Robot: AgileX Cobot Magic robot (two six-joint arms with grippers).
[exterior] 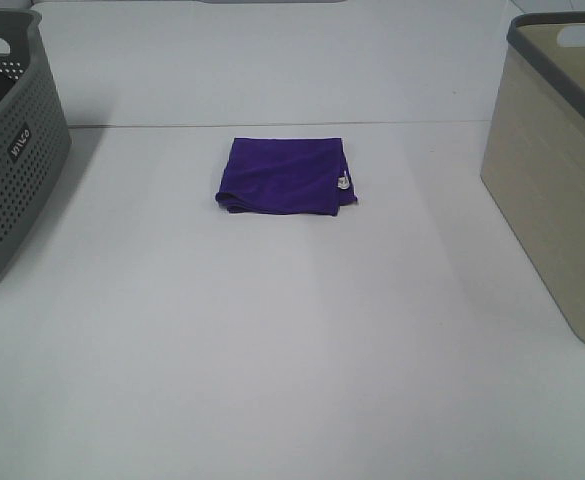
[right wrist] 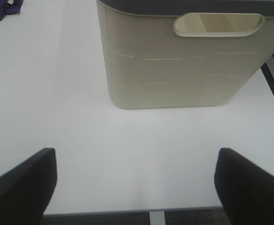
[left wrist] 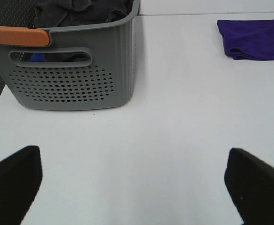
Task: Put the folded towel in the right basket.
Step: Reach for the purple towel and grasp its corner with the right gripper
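Observation:
A folded purple towel [exterior: 285,175] lies flat on the white table [exterior: 292,340], toward the far middle. It also shows in the left wrist view [left wrist: 252,39], and a corner of it shows in the right wrist view [right wrist: 3,8]. The right basket [exterior: 562,170] is beige with a dark rim and stands at the table's right edge; the right wrist view shows its side and handle hole [right wrist: 188,56]. Neither gripper shows in the exterior high view. My left gripper [left wrist: 134,187] is open and empty, far from the towel. My right gripper [right wrist: 136,185] is open and empty, in front of the beige basket.
A grey perforated basket [exterior: 7,160] stands at the table's left edge; in the left wrist view [left wrist: 71,70] it holds dark cloth and has an orange handle on its rim. The table's near edge shows in the right wrist view [right wrist: 127,211].

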